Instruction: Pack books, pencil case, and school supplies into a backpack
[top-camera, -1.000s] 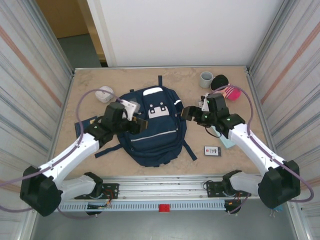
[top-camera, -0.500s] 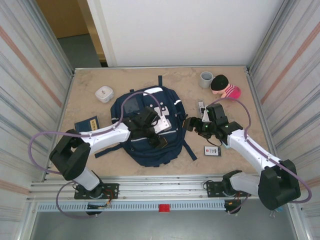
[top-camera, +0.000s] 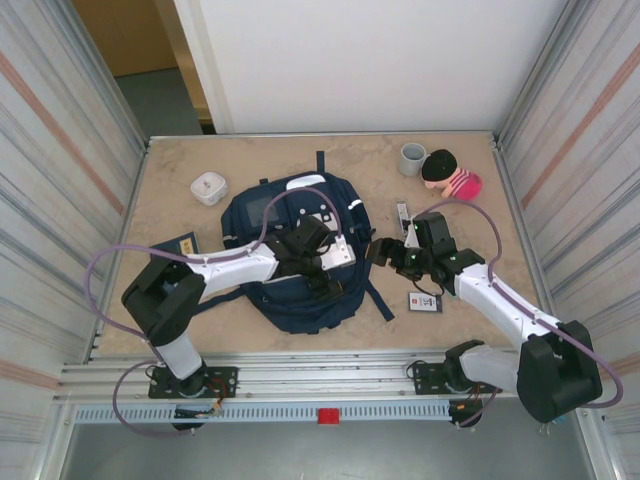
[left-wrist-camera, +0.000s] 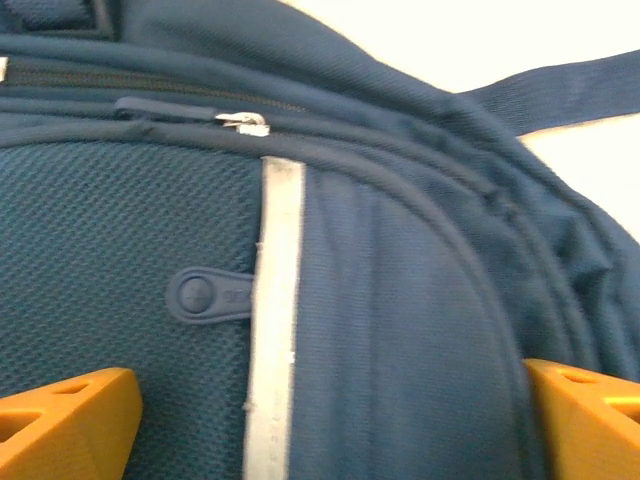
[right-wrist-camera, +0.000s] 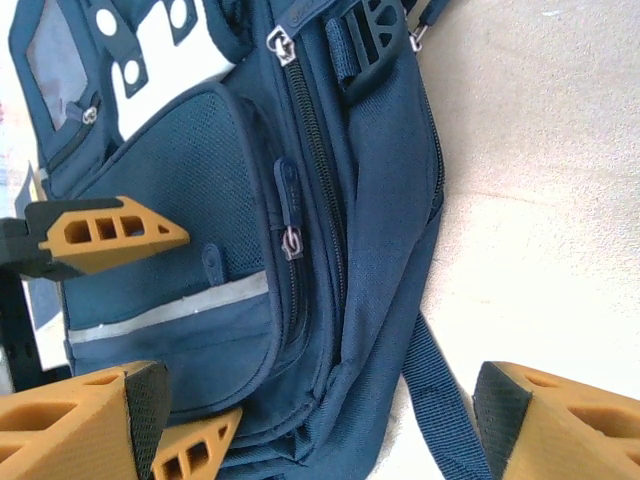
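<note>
At the backpack (top-camera: 290, 300), left tool (left-wrist-camera: 330, 420) and right tool (right-wrist-camera: 320, 415) spread; tab (left-wrist-camera: 205, 297) lettering apparently illegible.

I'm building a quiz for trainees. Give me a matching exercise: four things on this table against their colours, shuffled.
Things:
1 cup
2 box
3 backpack
4 doll

Colours:
a navy
b pink and black
c grey
d white

Pairs: 1-c, 2-d, 3-a, 4-b

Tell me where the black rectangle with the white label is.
Top view: the black rectangle lies on the table, right of the backpack, close beside the right arm.
</note>
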